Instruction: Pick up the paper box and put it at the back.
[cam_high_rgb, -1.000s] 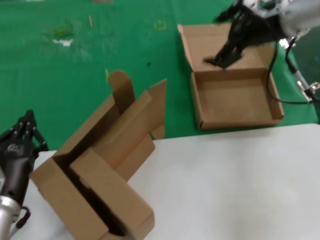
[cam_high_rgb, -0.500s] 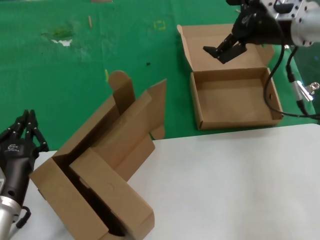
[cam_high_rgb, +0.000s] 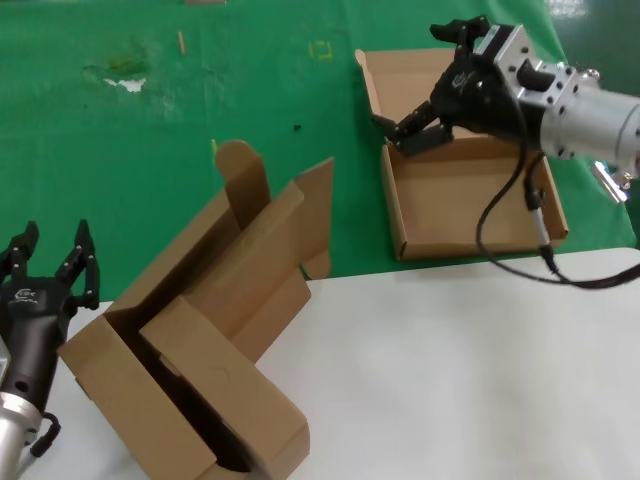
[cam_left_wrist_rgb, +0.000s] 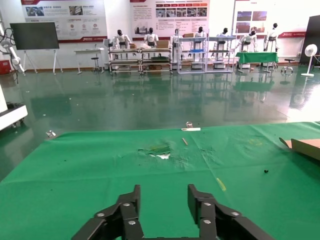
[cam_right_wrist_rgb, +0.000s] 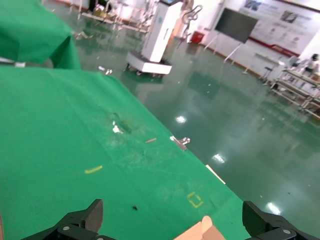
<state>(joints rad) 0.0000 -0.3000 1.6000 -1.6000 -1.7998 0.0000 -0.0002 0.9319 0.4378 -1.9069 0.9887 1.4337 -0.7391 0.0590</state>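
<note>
We see the paper box lying open on the green cloth at about two o'clock in the head view, lid folded back, so the placement at the back looks done. Our right gripper hangs above the tray's far-left corner, fingers spread wide and gripping nothing; it probably clears the cardboard, though contact is hard to rule out. Our left gripper waits at eight o'clock, parted and empty, just beside the nested brown boxes, which straddle the white tabletop edge.
</note>
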